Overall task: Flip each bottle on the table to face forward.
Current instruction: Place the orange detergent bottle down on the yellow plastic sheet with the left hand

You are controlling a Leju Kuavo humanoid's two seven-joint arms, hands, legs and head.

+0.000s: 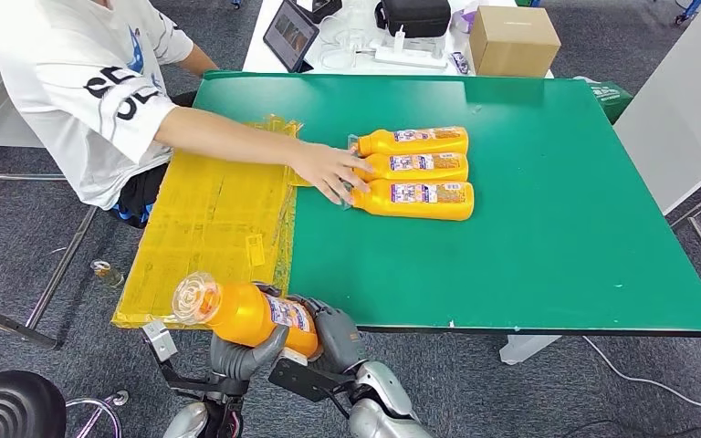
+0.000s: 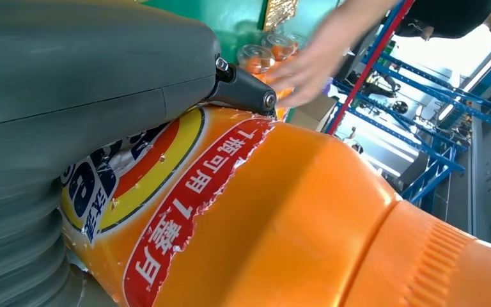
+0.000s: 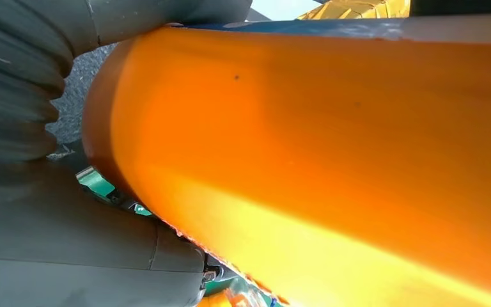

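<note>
While both hands clasp it at the near table edge, the orange bottle [image 1: 246,313] lies between left hand [image 1: 242,354] and right hand [image 1: 336,333]. Beyond the fingers, a person's hand [image 1: 329,171] touches three bottles [image 1: 415,172]. Left wrist: fingers [image 2: 243,89] press the label. Right wrist: thumb wraps the bottle's base.

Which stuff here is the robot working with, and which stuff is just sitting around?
For the job:
held orange bottle, gripped by left hand and right hand
three bottles lying together on the green table

Just lying about:
cardboard box
tablet
black bag
</note>
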